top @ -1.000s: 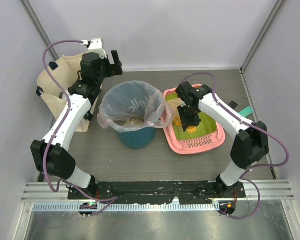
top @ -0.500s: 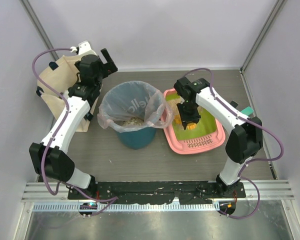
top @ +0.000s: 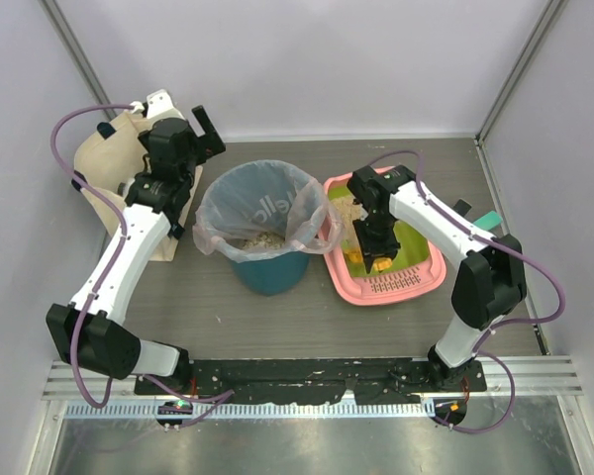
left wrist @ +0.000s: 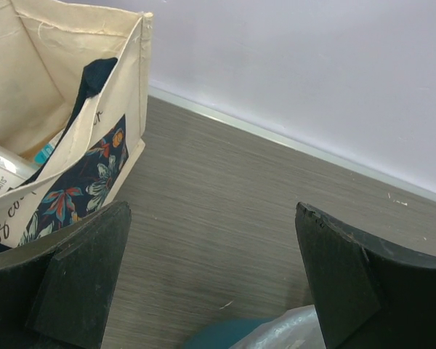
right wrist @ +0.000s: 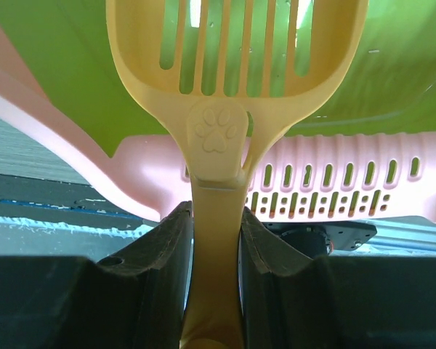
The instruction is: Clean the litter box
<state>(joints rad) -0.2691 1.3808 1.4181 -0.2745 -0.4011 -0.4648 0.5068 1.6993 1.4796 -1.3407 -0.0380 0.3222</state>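
While over the litter box (right wrist: 134, 178), the scoop (right wrist: 216, 132) shows a pawprint.

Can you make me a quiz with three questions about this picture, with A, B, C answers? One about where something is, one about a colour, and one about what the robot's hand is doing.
1. Where does the teal bin stand?
A) between the tote bag and the litter box
B) inside the litter box
C) on top of the tote bag

2. What colour is the litter box's inner floor?
A) purple
B) lime green
C) white

3. What is the right gripper doing?
A) jaws wide open, empty
B) jaws shut on nothing
C) jaws shut on the handle of the orange scoop

Answers:
1 A, the top view shows the bin standing between the two.
2 B, green shows through the scoop's slots.
3 C, the right wrist view shows the handle pinched between the jaws.
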